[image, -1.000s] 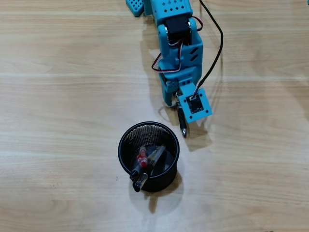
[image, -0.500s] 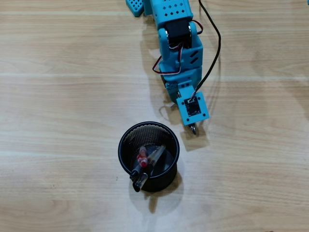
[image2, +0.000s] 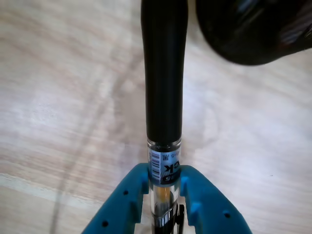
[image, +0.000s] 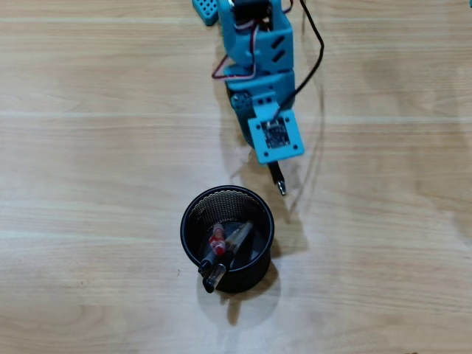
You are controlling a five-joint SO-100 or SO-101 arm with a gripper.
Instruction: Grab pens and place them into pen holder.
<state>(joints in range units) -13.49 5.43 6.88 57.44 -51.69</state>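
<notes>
The gripper is clenched on a pen, its teal jaws pinching the clear barrel, near the holder mid-bench.

Pale wood-grain table filling both views, evenly lit, soft shadows, faint glare

Setting: desk or hobby bench, office-like; cannot narrow further. Evidence in overhead view: light wood-grain laminate tabletop fills the frame; black wire-mesh pen holder with pens stands near centre; teal 3D-printed arm with exposed wiring at far edge. Wrist view shows the same wood-grain surface, blurred.
</notes>
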